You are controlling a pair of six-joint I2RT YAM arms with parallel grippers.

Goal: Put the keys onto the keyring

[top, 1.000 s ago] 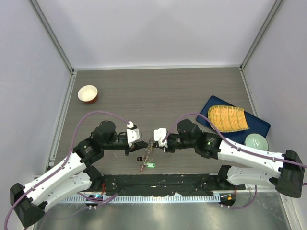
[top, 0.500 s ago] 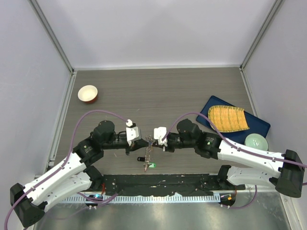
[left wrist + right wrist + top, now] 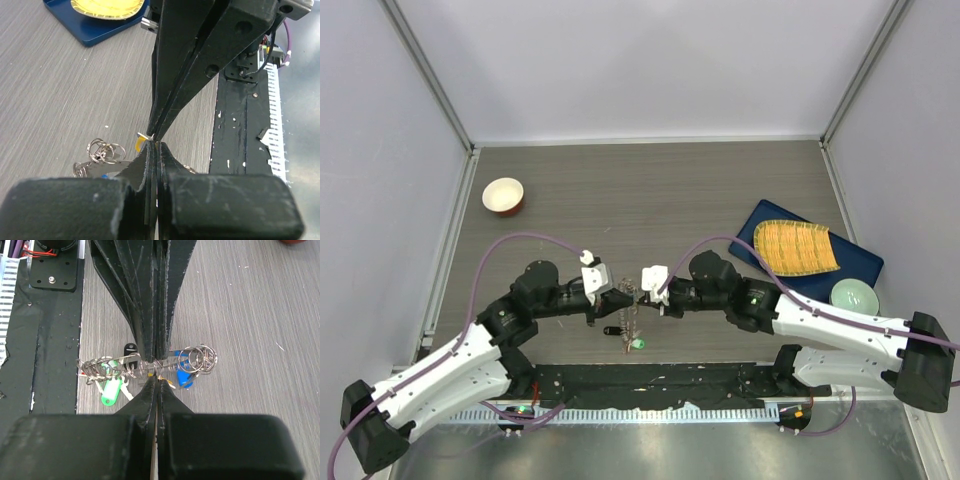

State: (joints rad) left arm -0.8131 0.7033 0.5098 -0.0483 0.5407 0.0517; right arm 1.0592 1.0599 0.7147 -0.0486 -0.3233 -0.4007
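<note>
Keys near table's 6 o'clock edge, between arms. Bunch long axis runs 12 to 6, green tag at 6 end. Left gripper and right gripper tip to tip, each pinched together on bunch's wire rings. Only right wrist view clearly shows blue tag; only left wrist, yellow tag.

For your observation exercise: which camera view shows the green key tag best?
The right wrist view: the green tag is close and clearly outlined. The top view shows it only as a tiny speck; the left wrist view does not show it.
</note>
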